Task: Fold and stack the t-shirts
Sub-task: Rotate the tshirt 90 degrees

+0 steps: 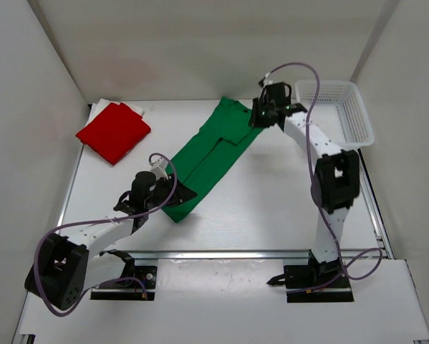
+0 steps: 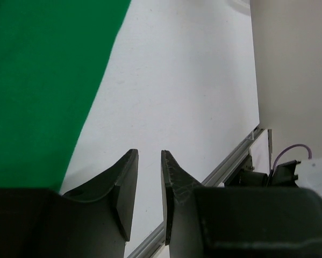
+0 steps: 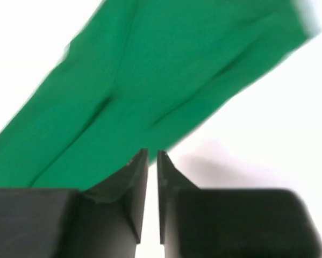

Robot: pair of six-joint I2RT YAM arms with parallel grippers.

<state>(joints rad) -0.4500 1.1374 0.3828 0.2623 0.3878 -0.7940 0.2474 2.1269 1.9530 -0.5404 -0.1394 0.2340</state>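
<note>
The green shirt (image 1: 210,154) lies flat on the worktop (image 1: 271,204) as a long narrow strip, folded along its length. It runs on a slant from the far middle down toward the near left. At the far left corner the red shirt (image 1: 114,132) sits folded on top of the white shirt (image 1: 101,107), which shows only as a sliver behind it. That makes three shirts, one of each colour.

The left arm stretches low from its base toward the strip's near end. The left hand (image 2: 149,155) hangs over bare worktop just beside the cloth's edge. Its fingers (image 2: 126,188) stand a narrow gap apart with nothing between them.

The right arm rises from its base, bends at the elbow and reaches to the far end of the strip. The right hand (image 3: 152,153) points down at the cloth's edge. Its view is blurred, yet its fingers (image 3: 134,183) show a thin slit between them, with no cloth in it.

One white lattice basket (image 1: 357,118) stands at the far right corner, well apart from the shirts.
</note>
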